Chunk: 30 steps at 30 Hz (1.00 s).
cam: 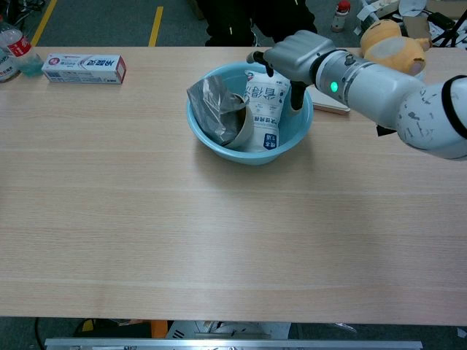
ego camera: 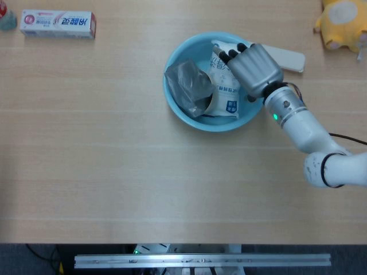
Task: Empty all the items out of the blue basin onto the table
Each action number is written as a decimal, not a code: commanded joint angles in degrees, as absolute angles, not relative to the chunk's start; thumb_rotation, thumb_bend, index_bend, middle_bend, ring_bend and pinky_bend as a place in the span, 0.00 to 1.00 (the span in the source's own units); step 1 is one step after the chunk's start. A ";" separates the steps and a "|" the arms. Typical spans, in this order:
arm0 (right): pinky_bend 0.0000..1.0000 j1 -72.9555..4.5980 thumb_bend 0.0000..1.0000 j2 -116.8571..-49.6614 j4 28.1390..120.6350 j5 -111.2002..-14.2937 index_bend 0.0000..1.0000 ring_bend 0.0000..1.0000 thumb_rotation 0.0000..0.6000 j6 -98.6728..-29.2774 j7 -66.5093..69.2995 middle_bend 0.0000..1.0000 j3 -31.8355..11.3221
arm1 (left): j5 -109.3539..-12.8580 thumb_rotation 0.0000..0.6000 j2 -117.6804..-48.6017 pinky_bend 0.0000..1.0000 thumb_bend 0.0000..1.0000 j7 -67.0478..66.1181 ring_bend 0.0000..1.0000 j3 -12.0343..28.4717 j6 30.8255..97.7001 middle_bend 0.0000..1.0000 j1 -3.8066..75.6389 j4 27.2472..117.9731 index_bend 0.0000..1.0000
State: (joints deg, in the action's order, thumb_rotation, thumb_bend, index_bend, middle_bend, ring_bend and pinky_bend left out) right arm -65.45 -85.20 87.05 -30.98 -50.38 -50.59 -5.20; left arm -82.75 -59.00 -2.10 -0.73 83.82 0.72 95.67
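Note:
The blue basin [ego camera: 178, 106] [cam: 208, 142] stands on the table right of centre. Inside it lie a white bag with blue print [ego camera: 226, 91] [cam: 266, 109] and a grey crumpled foil packet [ego camera: 188, 86] [cam: 213, 106] leaning on a round metal can [cam: 243, 127]. My right hand [ego camera: 252, 64] [cam: 292, 52] hovers over the basin's right half, above the upper part of the white bag, fingers spread and holding nothing. Whether the fingers touch the bag is not clear. My left hand is in neither view.
A toothpaste box [ego camera: 57, 24] [cam: 84, 68] lies at the far left, with a bottle [cam: 14, 45] beside it. A white flat object [ego camera: 289, 57] lies just right of the basin. A yellow plush toy [ego camera: 341, 23] [cam: 394, 44] sits at the far right corner.

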 commanded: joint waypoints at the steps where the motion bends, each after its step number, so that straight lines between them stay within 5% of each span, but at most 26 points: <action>1: 0.43 -66.88 0.04 -86.99 83.16 -30.04 0.09 0.22 1.00 -49.32 -52.01 0.31 -4.23 | -82.79 1.00 -59.02 0.21 0.22 -2.01 0.25 -0.74 83.92 0.29 0.62 95.67 0.29; 30: 0.37 -68.11 0.00 -98.93 62.07 -49.53 0.09 0.16 1.00 -42.73 -53.54 0.25 2.64 | -81.37 1.00 -57.99 0.21 0.22 -0.67 0.25 -0.85 84.17 0.29 -0.99 96.44 0.29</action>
